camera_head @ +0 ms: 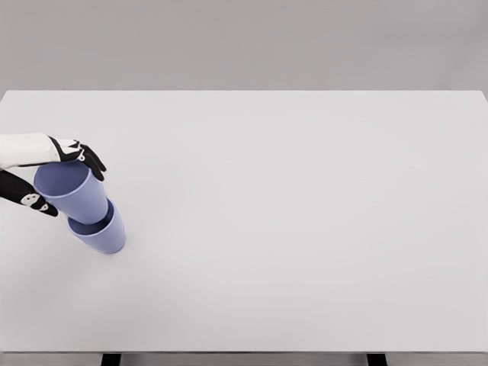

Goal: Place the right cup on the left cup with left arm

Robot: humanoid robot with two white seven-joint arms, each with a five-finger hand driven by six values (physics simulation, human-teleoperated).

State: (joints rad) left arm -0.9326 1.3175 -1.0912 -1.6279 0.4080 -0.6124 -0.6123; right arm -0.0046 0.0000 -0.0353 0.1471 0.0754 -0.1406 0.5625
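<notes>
Looking through the head camera, I see my left hand point(65, 175) coming in from the 9 o'clock edge of the picture, its white forearm lying level over the white table point(305, 229). Its black fingers point(93, 160) wrap the far side of the upper cup's rim, and a second black digit point(34, 202) presses the near side, so I read the hand as clasped around that cup.

I count 2 lavender-blue cups, both at roughly 9 o'clock from the table's middle, close to the left edge. The upper cup point(72, 192) is tilted, its open mouth leaning toward 10 o'clock and its base pointing down toward 4 o'clock. That base sits inside the mouth of the lower cup point(99, 232), which rests on the tabletop just to the 5 o'clock side of the hand. The 2 cups touch where 1 enters the other; I cannot tell how deep the upper one has gone in, nor whether the lower cup stands fully upright.

At 6 o'clock, 2 dark table legs point(111, 359) peek out under the near edge.
</notes>
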